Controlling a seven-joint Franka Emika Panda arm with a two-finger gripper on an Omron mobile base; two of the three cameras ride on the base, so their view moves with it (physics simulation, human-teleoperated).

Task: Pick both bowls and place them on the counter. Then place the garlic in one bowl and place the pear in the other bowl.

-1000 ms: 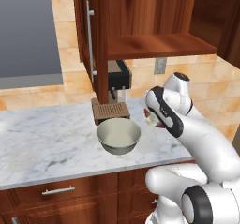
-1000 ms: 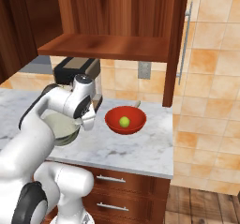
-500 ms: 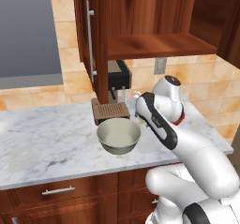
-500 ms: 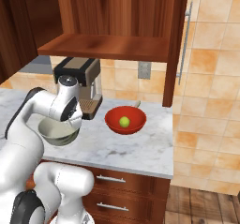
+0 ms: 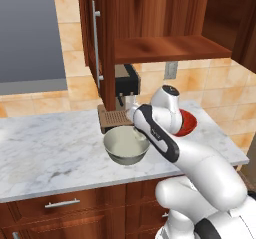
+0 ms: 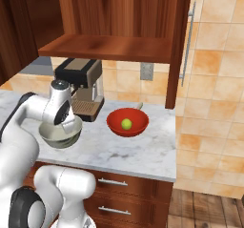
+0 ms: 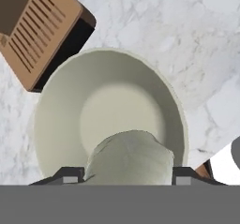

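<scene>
While fingers (image 7: 70,175) sit clamped either side of garlic (image 7: 129,155), gripper (image 7: 127,175) hangs right over grey bowl (image 7: 61,101), bulb above pale inside, not dropped yet. Second ago arm was over by red bowl (image 6: 114,124); swung across since. Pear (image 6: 126,123) already sits in red bowl, so reckon letting go here finishes job. Both bowls on counter (image 5: 50,148), white marble, grey bowl just beside coffee machine (image 6: 81,79). Open wood cabinet (image 5: 170,48) above, orange tile wall behind.
</scene>
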